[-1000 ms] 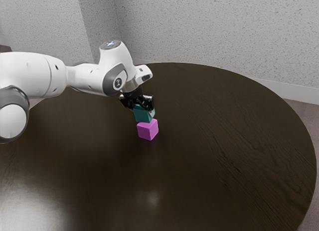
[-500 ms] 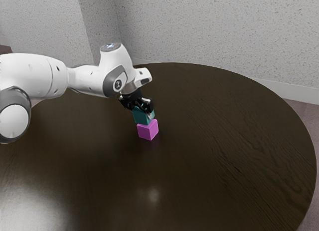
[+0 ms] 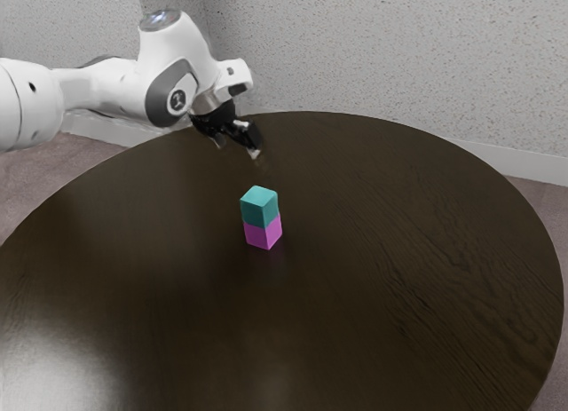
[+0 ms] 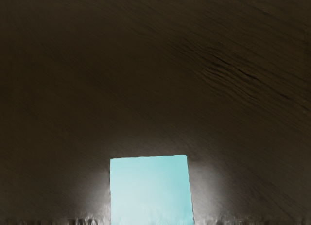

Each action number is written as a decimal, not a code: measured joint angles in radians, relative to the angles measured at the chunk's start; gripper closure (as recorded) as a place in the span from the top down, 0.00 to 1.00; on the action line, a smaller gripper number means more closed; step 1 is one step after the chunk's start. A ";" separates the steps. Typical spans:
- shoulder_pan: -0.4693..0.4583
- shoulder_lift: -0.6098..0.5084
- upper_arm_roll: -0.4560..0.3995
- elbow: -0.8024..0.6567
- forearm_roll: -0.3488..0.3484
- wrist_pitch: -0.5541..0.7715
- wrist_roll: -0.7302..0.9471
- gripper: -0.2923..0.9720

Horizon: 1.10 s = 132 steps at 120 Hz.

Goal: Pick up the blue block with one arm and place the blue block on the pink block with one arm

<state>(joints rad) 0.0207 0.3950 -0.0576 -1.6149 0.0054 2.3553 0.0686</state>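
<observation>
the blue block (image 3: 258, 204) sits squarely on top of the pink block (image 3: 264, 233), the two touching and making a small upright stack. its colour leans toward teal, its edges line up closely with the pink one's, and nothing else touches it. the stack stands on the round, dark wood-grained bench (image 3: 399, 278), somewhat toward the exterior view's left of the bench's middle and nearer its far side than its near edge.

the end effector (image 3: 241, 141) hangs in the air above the stack and a little to the far left of it, well apart from the blue block. its black fingers stand spread with nothing between them, so it is open and holds nothing. the white arm (image 3: 98, 84) comes in from the exterior view's left, high over the bench's far left rim, its wrist bent down toward the blocks.

from the camera on the hand, the pale top face of the blue block (image 4: 149, 188) shows right under the hand, with the dark grain of the bench (image 4: 194, 79) spreading out around it.

behind the bench a speckled grey wall (image 3: 399, 47) runs to a corner, and a brownish floor (image 3: 543, 191) shows past the bench's right rim.
</observation>
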 joint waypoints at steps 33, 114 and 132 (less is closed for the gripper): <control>-0.051 -0.577 0.079 -0.089 0.027 -0.405 -0.408 0.75; -0.081 -0.620 0.165 -0.093 0.124 -0.883 -1.221 0.77; -0.082 -0.620 0.164 -0.097 0.127 -0.892 -1.307 0.77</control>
<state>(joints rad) -0.0614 -0.2251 0.1067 -1.7123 0.1321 1.4629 -1.2384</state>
